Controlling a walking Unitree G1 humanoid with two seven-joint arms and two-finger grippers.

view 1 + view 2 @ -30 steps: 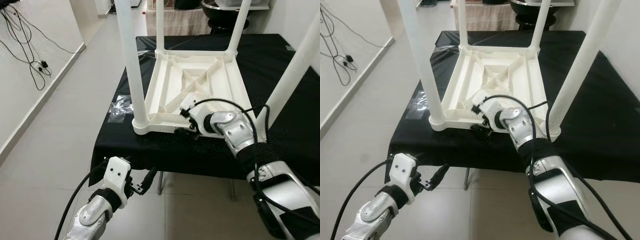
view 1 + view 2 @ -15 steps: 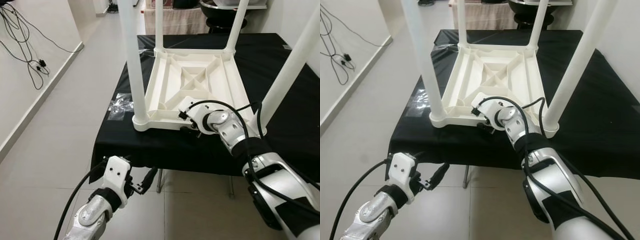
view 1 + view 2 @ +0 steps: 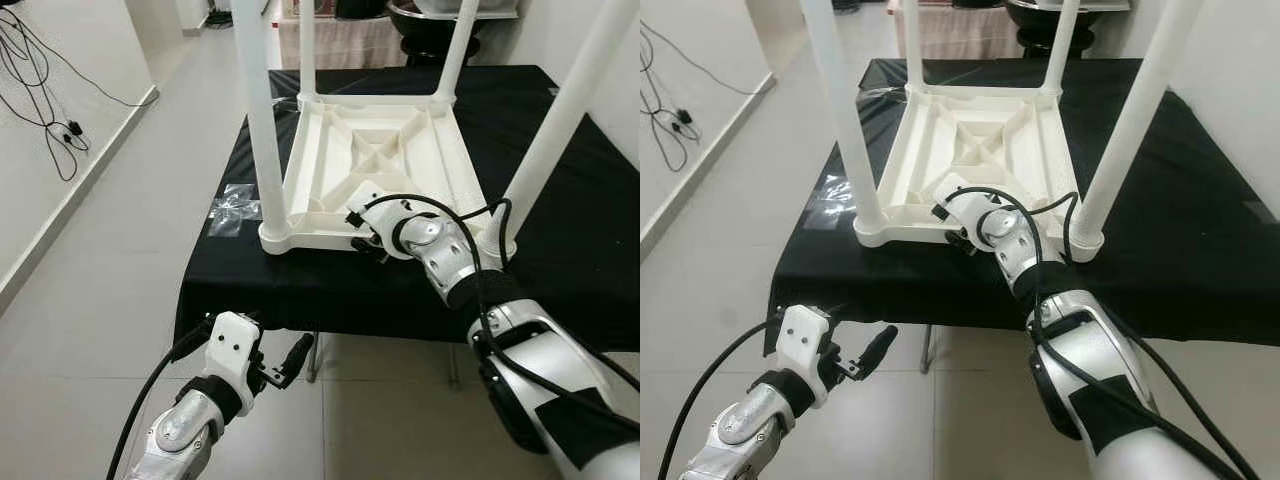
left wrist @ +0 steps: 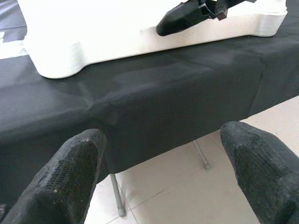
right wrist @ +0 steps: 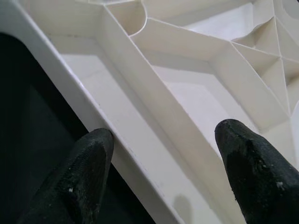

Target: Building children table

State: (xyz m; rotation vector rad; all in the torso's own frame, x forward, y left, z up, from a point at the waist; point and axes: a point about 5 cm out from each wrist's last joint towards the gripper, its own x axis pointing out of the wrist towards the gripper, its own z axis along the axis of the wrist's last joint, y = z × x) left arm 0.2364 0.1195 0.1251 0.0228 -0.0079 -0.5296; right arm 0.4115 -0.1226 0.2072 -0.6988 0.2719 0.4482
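Left arm: I see it low, below the near edge of the bench, forearm angled up from the bottom of the head view. The left gripper (image 3: 285, 362) hangs over bare floor (image 3: 90, 300) in front of the black cloth (image 3: 300, 290), touching nothing. In its wrist view the two fingers (image 4: 65, 177) stand wide apart with nothing between them, aimed at the cloth's hanging front and the near rim of the table.

Cables (image 3: 40, 90) hang against the far left wall, well apart from the arm. A clear plastic bag (image 3: 232, 208) lies on the cloth just left of the table's near left corner.

The table (image 3: 375, 160) is white plastic, upside down on the cloth, ribbed underside facing up, four legs standing upward. Its near rim sits close to the bench's front edge. The near left leg (image 3: 255, 120) and near right leg (image 3: 560, 130) rise on either side of the right arm's reach.

Right arm: stretched forward and leftward across the bench's front edge, wrist bent toward the near rim. The right gripper (image 3: 358, 235) is at that rim, between the two near legs. Wrist view: fingers (image 5: 88, 168) spread wide, straddling the rim, one over the cloth, the other over the ribbed inside. I cannot tell whether either pad touches the plastic; nothing is clamped.
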